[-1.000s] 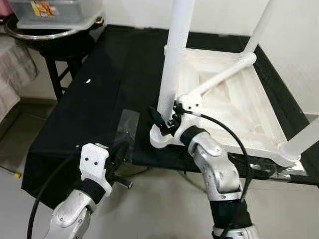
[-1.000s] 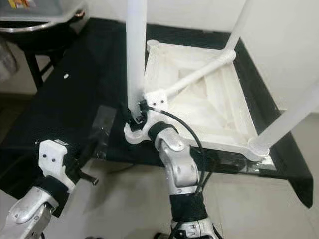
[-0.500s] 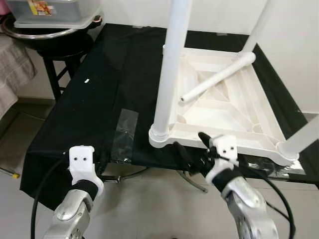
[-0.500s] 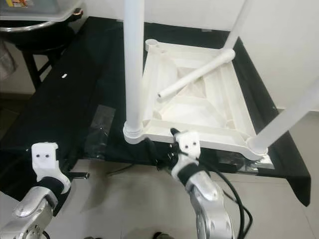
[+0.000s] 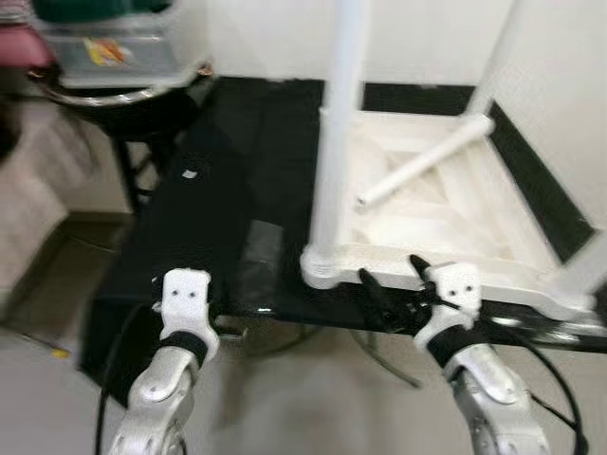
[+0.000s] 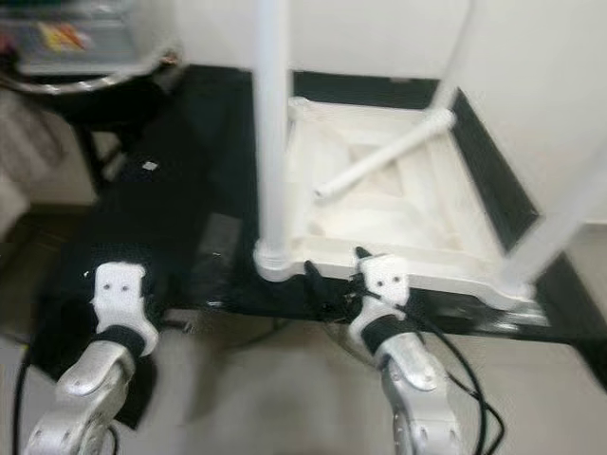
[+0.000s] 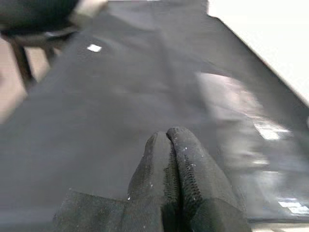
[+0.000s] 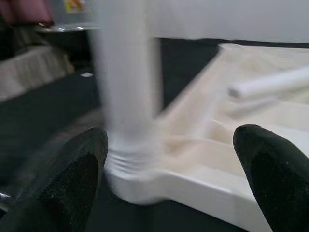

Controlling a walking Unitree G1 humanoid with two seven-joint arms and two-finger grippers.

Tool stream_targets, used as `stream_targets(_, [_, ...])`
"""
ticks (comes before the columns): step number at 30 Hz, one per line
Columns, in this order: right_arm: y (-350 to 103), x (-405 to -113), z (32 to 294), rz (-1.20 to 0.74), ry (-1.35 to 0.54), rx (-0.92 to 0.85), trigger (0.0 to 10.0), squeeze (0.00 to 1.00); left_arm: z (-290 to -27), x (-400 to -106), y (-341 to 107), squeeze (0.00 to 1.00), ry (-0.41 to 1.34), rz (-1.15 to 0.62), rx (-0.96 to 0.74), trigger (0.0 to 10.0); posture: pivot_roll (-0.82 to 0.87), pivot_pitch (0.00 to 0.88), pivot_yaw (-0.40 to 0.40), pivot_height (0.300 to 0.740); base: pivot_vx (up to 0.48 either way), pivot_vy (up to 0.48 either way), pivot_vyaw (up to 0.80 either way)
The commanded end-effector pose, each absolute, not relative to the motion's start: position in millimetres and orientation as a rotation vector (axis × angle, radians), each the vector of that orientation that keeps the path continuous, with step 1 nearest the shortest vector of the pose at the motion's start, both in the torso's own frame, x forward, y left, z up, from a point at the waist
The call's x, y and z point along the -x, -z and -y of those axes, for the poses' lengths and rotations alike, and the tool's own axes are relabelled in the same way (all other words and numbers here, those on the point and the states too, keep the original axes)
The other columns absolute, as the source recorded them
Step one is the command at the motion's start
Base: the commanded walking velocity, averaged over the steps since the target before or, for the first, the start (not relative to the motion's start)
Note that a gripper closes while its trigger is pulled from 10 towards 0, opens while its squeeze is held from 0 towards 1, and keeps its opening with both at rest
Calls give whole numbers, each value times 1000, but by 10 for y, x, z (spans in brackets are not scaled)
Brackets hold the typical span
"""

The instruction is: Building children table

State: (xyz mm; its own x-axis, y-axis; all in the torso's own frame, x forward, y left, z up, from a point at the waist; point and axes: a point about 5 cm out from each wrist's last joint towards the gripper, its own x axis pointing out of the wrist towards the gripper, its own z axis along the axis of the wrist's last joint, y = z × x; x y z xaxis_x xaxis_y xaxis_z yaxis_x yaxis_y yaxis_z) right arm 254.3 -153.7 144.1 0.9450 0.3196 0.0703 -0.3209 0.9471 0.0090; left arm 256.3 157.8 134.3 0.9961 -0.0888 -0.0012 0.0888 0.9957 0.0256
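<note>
Nearest the camera, both silver arms reach up toward the near edge of the black-covered tabletop [image 5: 218,190]. The left claw [image 7: 169,145] is clenched, its two black fingers pressed together with nothing between them, hovering over the dark cloth near a shiny strip of clear tape [image 5: 258,261]. The right claw [image 5: 389,289] is released, its fingers [image 8: 79,169] spread wide and holding nothing, poised just in front of the near edge of the children's table top [image 5: 446,218].

That white plastic piece lies upside down on the right half of the tabletop, its ribbed underside facing up. An upright white leg [image 5: 337,142] stands in its near-left corner socket, straight ahead of the right claw. Another fitted leg [image 6: 560,227] rises at the near-right corner, and a third [image 5: 498,47] at the far-right corner. A loose leg [image 5: 427,161] lies slantwise across the underside.

Farther off on the left, a dark stool [image 5: 123,114] carries a metal basin [image 5: 114,93] with a clear plastic box [image 5: 104,52] on it. A small white scrap [image 5: 189,173] lies on the cloth. The views are somewhat blurred.
</note>
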Motion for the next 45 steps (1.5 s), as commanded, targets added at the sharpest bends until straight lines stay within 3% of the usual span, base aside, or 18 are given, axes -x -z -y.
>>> stream_targets(1, [-1421,-2548,1509,70,-333,-5,10000,0,-1603,-2586,-1318,0,79,-2,-52,10000,-52,62,-31,740,0,480,0])
stream_targets(10, [-1413,-2574,1512,89,-340,-21,10000,0,-1561,-2705,-1397,0,99,70,-48,10000,-59,34,-27,740,0,160,0])
stream_targets(13, [-1395,-2568,1519,88,-336,-26,10000,0,-1437,-2678,-1340,0,212,58,-34,10000,-64,19,-32,740,0,0,0])
stream_targets(17, [-1361,-2565,1521,69,-336,-29,10000,0,-1391,-2649,-1295,0,235,52,-62,10000,-63,15,-34,740,0,0,0])
stream_targets(36, [-1275,-2582,1496,46,-377,-84,10000,0,-1586,-2484,-1119,0,124,21,-45,10000,-65,0,-51,740,0,0,-758])
stream_targets(45, [-1266,-2575,1475,41,-415,-85,10000,0,-1573,-2516,-1150,0,128,44,-23,10000,-64,0,-49,740,335,0,-364])
